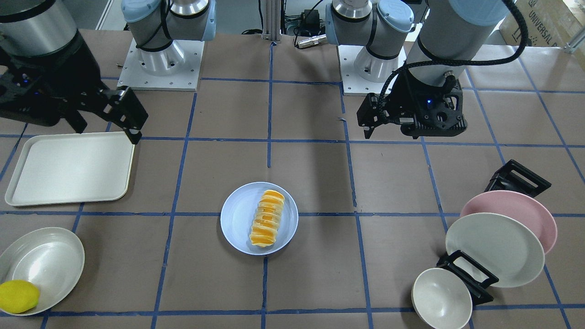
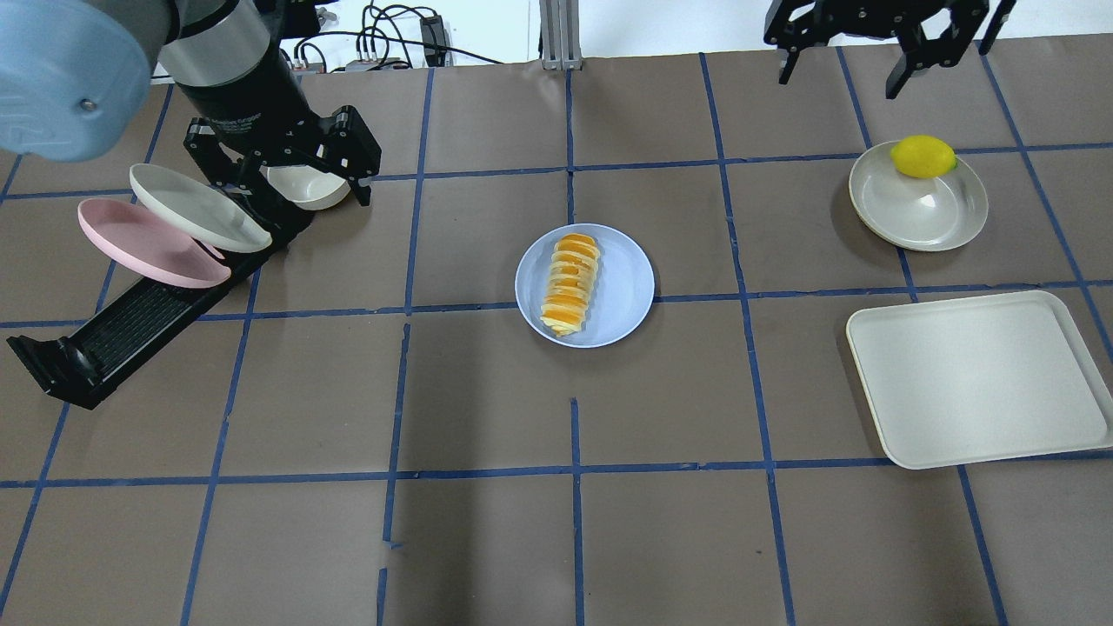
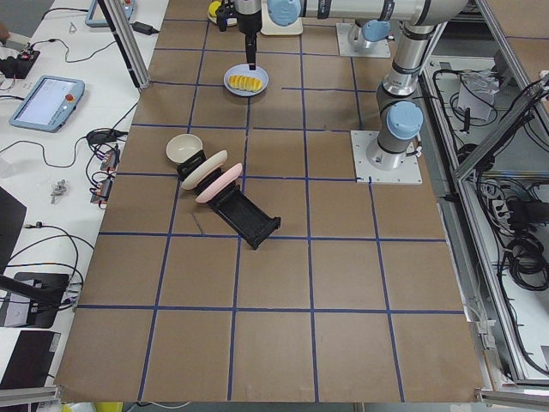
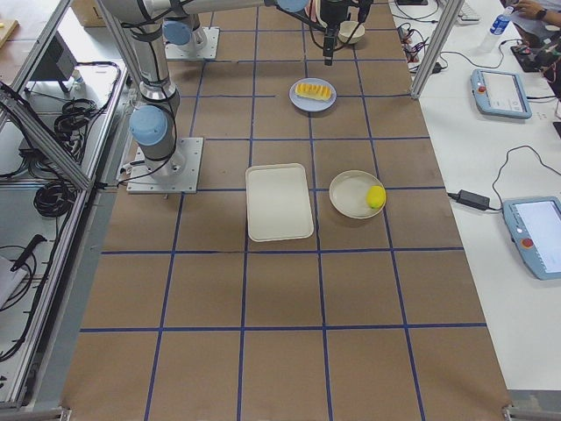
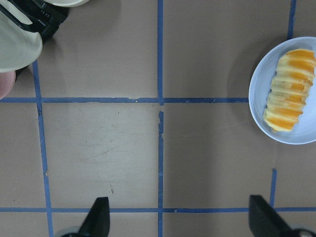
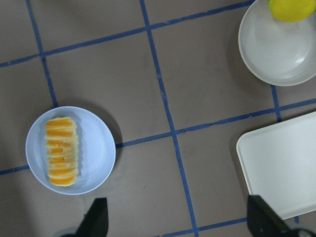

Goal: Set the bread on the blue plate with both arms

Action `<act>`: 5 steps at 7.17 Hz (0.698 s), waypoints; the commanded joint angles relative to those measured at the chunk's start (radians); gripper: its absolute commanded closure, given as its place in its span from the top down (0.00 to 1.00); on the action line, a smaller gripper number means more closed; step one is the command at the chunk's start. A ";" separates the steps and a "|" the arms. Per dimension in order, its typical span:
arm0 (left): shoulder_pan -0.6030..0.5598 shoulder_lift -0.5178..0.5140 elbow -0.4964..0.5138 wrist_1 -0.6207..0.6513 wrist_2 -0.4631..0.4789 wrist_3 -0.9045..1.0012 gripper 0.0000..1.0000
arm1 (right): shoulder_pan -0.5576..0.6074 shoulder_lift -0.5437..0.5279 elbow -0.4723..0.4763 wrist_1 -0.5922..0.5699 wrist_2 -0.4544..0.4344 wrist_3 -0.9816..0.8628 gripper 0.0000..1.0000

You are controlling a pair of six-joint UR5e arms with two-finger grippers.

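Note:
The bread (image 1: 267, 218), a ridged orange-yellow and cream loaf, lies on the blue plate (image 1: 237, 214) at the table's middle. Both also show in the overhead view, the bread (image 2: 569, 283) on the left half of the plate (image 2: 622, 287). My left gripper (image 2: 287, 178) is open and empty, raised above bare table between the dish rack and the plate, well away from the plate. Its wrist view shows the bread (image 5: 289, 90) at the right edge. My right gripper (image 2: 843, 74) is open and empty, raised near the lemon bowl. Its wrist view shows the bread (image 6: 61, 150) on the plate (image 6: 96, 153).
A cream tray (image 2: 978, 378) lies at the right. A grey bowl (image 2: 922, 209) holds a yellow lemon (image 2: 922, 156). At the left, a black dish rack (image 2: 130, 330) holds a pink plate (image 2: 130, 243), a cream plate (image 2: 196, 204) and a small bowl (image 2: 309, 187).

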 commanded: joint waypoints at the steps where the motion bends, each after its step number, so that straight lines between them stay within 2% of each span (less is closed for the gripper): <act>1: 0.001 0.007 -0.010 0.001 0.000 0.001 1.00 | 0.045 0.006 0.003 0.012 -0.009 0.019 1.00; 5: 0.001 0.006 -0.008 0.001 0.000 0.001 1.00 | 0.024 0.009 0.012 -0.004 -0.017 0.000 1.00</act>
